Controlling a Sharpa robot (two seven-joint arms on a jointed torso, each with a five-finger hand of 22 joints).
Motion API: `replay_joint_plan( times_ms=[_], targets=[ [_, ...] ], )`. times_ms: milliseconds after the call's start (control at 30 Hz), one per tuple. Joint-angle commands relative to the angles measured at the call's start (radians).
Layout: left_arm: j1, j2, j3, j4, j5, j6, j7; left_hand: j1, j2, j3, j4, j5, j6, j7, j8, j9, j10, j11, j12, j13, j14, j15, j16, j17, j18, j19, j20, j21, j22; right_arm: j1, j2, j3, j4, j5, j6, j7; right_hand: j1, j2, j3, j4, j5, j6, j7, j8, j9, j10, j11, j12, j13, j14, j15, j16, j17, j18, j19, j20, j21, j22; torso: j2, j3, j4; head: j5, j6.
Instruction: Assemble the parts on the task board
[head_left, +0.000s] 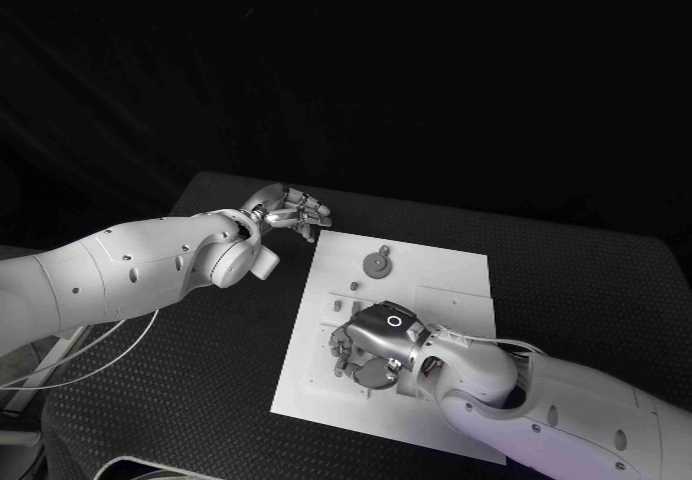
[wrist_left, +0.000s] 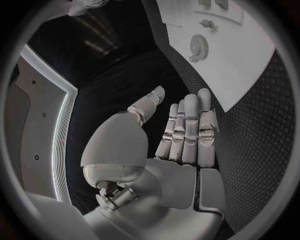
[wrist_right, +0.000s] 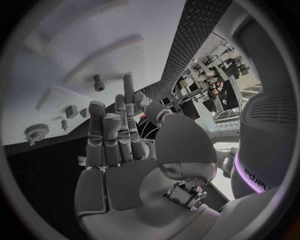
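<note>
Fingers (wrist_right: 115, 135) of the right hand (head_left: 372, 345) are bent and close together, holding a small peg, palm over the near part of the smooth white task board (head_left: 433, 275). Beyond that hand on the board lies a round toothed gear (head_left: 376, 263), with small pegs (head_left: 353, 288) between them. Off the board's far corner, over the textured black table (head_left: 591, 290), the left hand (head_left: 289, 212) hovers, fingers (wrist_left: 187, 125) straight, side by side, empty.

One task board (head_left: 433, 270); one gear (head_left: 376, 263); two robot hands: left (head_left: 293, 212), right (head_left: 372, 345).
</note>
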Motion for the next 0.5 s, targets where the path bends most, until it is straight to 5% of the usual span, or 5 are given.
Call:
replay_joint_plan(
  times_ms=[33,500],
  targets=[
    [0.001,0.001,0.001,0.001,0.006,0.013,0.013,-0.003,0.005,-0.003,0.001,0.006,-0.008,0.001,0.004,-0.001,-0.004,0.002,0.002,-0.002,-0.001,0.002,-0.006,0.001,0.035,0.005,0.000,-0.007,-0.001,-0.002,-0.002,-0.001,-0.004,-0.013,0.020,-0.001,0.023,0.023,0.005,-0.003,0.003,0.009,-0.001,0.003,0.002,0.004,0.000,0.003,0.000,0.000,-0.005,0.003,-0.001,0.038,0.008,-0.011,0.001,0.013,0.000,-0.0006,0.0000,0.001,-0.001],
    [0.001,-0.002,0.001,0.004,0.006,0.012,0.013,-0.003,0.005,-0.003,0.000,0.006,-0.008,0.001,0.004,-0.001,-0.004,0.002,0.003,-0.002,0.000,0.002,-0.006,0.002,0.035,0.005,0.000,-0.007,-0.001,-0.002,-0.004,-0.003,-0.009,-0.012,0.034,-0.002,0.022,0.024,0.004,-0.003,0.003,0.009,0.000,0.003,0.002,0.004,0.000,0.002,0.001,0.000,-0.005,0.003,-0.001,0.038,0.008,-0.011,0.001,0.013,0.000,-0.0005,0.0010,0.003,-0.005]
  ],
)
